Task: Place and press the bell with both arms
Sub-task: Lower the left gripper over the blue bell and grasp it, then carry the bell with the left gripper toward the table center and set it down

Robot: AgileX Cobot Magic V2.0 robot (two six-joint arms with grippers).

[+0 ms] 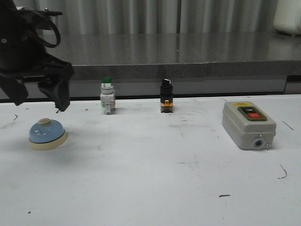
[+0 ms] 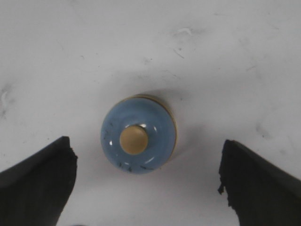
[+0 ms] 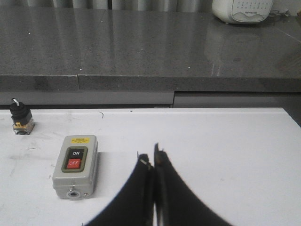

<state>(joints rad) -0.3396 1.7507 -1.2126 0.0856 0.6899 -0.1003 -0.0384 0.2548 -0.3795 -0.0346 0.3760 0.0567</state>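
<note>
The light-blue domed bell (image 1: 47, 133) with a cream base and cream knob stands on the white table at the far left. My left gripper (image 1: 40, 101) hangs open just above and behind it, empty. In the left wrist view the bell (image 2: 139, 140) lies straight below, between the two wide-spread black fingers (image 2: 40, 181), touching neither. My right gripper (image 3: 151, 162) is shut and empty, high over the table to the right of the grey switch box; it does not show in the front view.
A green-capped push button (image 1: 107, 95) and a black selector switch (image 1: 166, 95) stand along the back of the table. A grey ON/OFF switch box (image 1: 248, 124) sits at the right, also in the right wrist view (image 3: 75, 165). A dark stone ledge (image 1: 188, 56) runs behind.
</note>
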